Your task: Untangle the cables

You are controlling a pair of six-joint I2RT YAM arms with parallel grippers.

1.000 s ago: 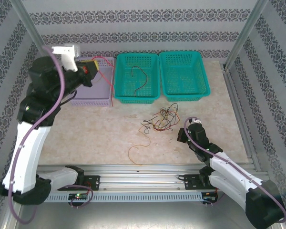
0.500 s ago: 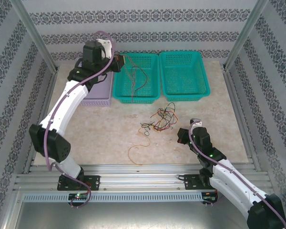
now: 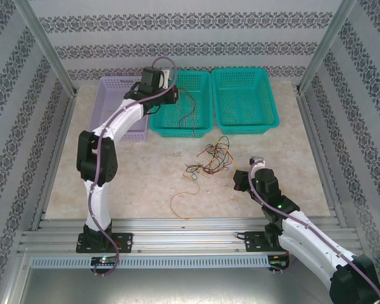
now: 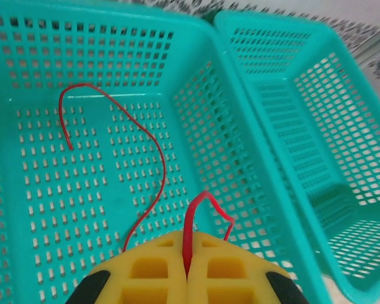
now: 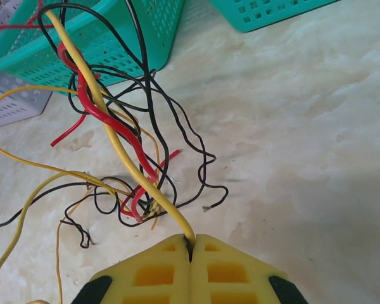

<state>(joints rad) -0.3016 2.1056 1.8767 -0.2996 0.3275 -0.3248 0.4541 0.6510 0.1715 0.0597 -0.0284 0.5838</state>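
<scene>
L arm reached out over the middle teal basket (image 4: 206,120), w/ the left gripper (image 4: 187,273) clamped on a red cable (image 4: 191,221) that looped up from btwn the yellow pads and hung toward the basket floor. A second red cable (image 4: 149,142) lay loose on that floor, and the right teal basket (image 4: 316,133) stood just beside. The right gripper (image 5: 190,248) sat low over the bench (image 5: 304,139), pads pinched together on a yellow cable (image 5: 123,158) running out of the tangle (image 3: 210,158). That tangle of cables lay on the bench btwn the baskets and the arm bases, w/ red, black and yellow strands crossing each other. A thin orange cable (image 3: 179,204) trailed out of it, toward the bases. Step in hand, as judged: dropping the single red cable into the basket w/ the other red one. To do it well, lower the left gripper so most of the strand is inside the walls before opening. Otherwise the springy end could hang over the rim or snag in the mesh holes. Then open fully and lift straight up so it doesn't cling to the pads. The right gripper should hold the yellow cable w/o tugging, since a red strand twisted along it and black loops crossed it. A hard pull would prob. tighten those, so go slow.
</scene>
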